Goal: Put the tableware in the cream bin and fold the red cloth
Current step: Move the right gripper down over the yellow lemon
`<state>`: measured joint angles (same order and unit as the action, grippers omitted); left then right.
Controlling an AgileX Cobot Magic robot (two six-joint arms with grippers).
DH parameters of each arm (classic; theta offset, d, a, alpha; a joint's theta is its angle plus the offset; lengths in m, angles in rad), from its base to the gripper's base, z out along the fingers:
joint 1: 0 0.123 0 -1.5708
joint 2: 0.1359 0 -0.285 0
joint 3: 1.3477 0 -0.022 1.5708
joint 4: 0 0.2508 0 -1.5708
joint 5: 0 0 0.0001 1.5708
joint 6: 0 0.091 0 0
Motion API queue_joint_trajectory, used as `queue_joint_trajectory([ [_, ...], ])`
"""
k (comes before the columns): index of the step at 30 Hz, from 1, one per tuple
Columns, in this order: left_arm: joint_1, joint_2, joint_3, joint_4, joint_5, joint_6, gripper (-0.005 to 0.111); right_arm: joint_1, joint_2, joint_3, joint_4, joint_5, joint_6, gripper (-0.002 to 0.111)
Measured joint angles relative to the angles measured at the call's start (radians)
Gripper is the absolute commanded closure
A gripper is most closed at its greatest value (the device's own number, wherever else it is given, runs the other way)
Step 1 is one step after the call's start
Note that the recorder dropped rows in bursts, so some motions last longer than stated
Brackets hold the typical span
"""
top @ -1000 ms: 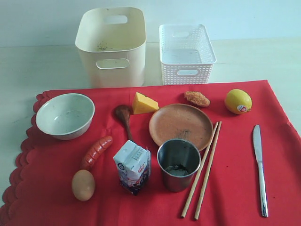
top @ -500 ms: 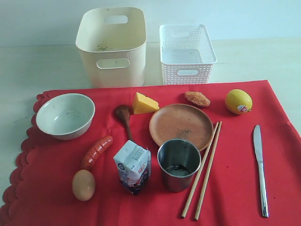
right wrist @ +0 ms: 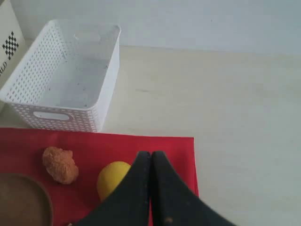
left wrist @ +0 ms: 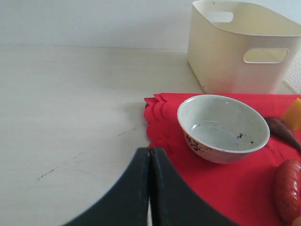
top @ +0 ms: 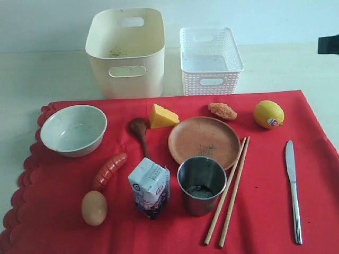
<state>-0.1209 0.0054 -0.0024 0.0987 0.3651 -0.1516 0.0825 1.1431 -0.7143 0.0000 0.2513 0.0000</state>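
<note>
The left end effector and right end effector are pressed closed, holding nothing, while the bowl, plate, spoon, cup, chopsticks and knife sit on the red cloth, with the cream bin just beyond it toward the tabletop's back edge.

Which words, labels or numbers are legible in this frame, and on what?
"ALD": cut-off letters below a checkered mark, apparently on the tall cream plastic bin beside the white lattice basket.
Small white milk carton: print too blurred.
Yellow lemon: sticker too small.

bright, even light; soft shadows; slightly soft focus.
</note>
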Motion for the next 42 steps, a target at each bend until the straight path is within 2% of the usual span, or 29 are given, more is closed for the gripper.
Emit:
queue_joint_trajectory([
  [14,0.000,0.000,0.000,0.000,0.000,0.000,0.107,0.000,0.225,-0.139,0.000,0.108,-0.011,0.107],
  [31,0.000,0.000,0.000,0.000,0.000,0.000,0.107,0.000,0.502,-0.334,0.000,0.284,-0.069,0.059],
  [36,0.000,0.000,0.000,0.000,0.000,0.000,0.107,0.000,0.585,-0.387,0.093,0.351,-0.171,0.041],
  [42,0.000,0.000,0.000,0.000,0.000,0.000,0.107,0.000,0.682,-0.392,0.154,0.370,-0.299,0.038],
])
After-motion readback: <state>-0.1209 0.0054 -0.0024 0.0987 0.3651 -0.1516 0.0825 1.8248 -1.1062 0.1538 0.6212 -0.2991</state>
